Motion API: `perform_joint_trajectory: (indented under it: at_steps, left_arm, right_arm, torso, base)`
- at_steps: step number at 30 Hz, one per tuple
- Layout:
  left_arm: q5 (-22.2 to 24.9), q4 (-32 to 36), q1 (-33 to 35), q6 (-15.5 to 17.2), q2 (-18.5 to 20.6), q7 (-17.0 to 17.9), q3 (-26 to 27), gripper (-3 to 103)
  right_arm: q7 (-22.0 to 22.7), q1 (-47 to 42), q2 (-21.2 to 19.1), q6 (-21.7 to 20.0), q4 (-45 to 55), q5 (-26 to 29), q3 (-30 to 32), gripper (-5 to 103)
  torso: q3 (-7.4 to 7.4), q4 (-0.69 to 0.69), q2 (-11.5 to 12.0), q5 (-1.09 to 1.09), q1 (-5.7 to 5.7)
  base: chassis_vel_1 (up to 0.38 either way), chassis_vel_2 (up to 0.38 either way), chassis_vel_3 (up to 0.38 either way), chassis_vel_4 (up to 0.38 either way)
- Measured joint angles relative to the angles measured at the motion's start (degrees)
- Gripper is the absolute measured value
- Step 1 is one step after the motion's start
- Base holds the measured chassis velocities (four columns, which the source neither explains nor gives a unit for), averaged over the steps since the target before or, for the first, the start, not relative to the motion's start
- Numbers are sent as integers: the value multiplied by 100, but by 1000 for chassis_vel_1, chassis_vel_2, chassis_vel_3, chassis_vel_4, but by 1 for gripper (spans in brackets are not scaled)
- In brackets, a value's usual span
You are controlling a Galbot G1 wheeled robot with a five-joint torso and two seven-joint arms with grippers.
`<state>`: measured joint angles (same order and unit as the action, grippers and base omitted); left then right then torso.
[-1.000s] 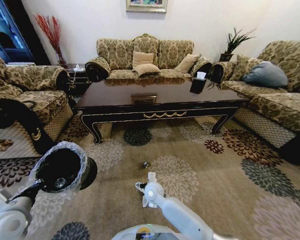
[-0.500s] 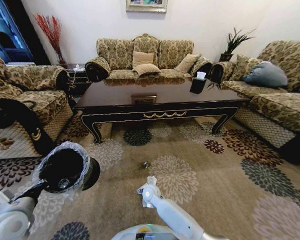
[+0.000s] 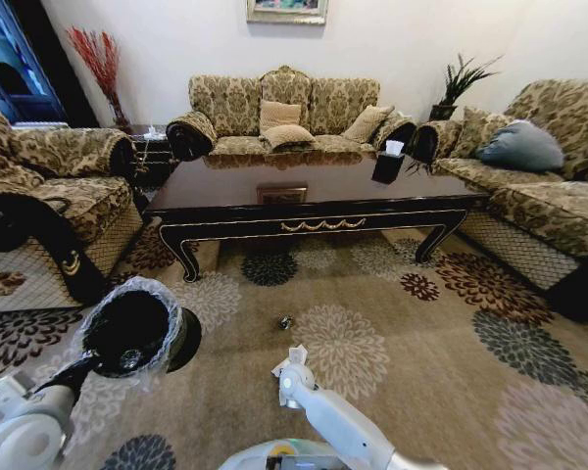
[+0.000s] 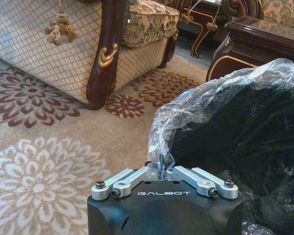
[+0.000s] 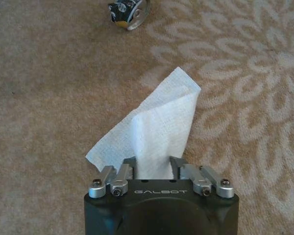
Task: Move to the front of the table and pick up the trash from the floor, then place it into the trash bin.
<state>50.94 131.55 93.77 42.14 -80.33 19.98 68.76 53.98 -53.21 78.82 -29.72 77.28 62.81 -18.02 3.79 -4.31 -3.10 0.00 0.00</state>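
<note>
Right wrist view showed the right pincer (image 5: 152, 164) gripping the tissue (image 5: 154, 125); the left pincer (image 4: 161, 169) clamped the trash bin (image 4: 245, 137) rim. Next, a drop into it.

One table (image 3: 314, 191), one trash bin (image 3: 127, 333) at 8 o'clock. Two litter pieces: one white tissue (image 5: 152, 127), one small crumpled scrap (image 3: 285, 322) on the floor (image 3: 451, 372) at centre. Two grippers: left (image 4: 161, 169), right (image 5: 152, 171). Three sofas, one tissue box (image 3: 388, 164) at 1 o'clock.
</note>
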Motion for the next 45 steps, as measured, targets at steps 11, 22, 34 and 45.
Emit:
perform_joint_trajectory:
  at_steps: [11, 22, 34, 45]
  left_arm:
    - [-28, -11, -23, 0, -13, 11, -136, 2]
    - [-250, -76, 46, -1, -172, 12, -643, 2]
    - [-338, -434, 38, -1, -397, 62, -1167, 2]
    - [-545, -750, -153, -2, -690, 155, -1736, 2]
  right_arm:
    - [-88, -113, -138, 190, 222, -291, -83, 3]
    - [-878, -178, -603, 937, 1494, -483, 339, 0]
    - [-3558, 91, -1491, 2881, 2734, -667, 647, 0]
    - [-6011, 243, -1489, 4369, 2503, -1044, 180, 0]
  torso:
    - [0, 0, 0, 0, 0]
    - [0, -1, 0, 1, 0]
    - [0, 0, 0, 1, 0]
    - [0, 1, 0, 0, 0]
  base:
    - [0, 0, 0, 0]
    - [0, 0, 0, 0]
    - [0, 0, 0, 0]
    - [0, 0, 0, 0]
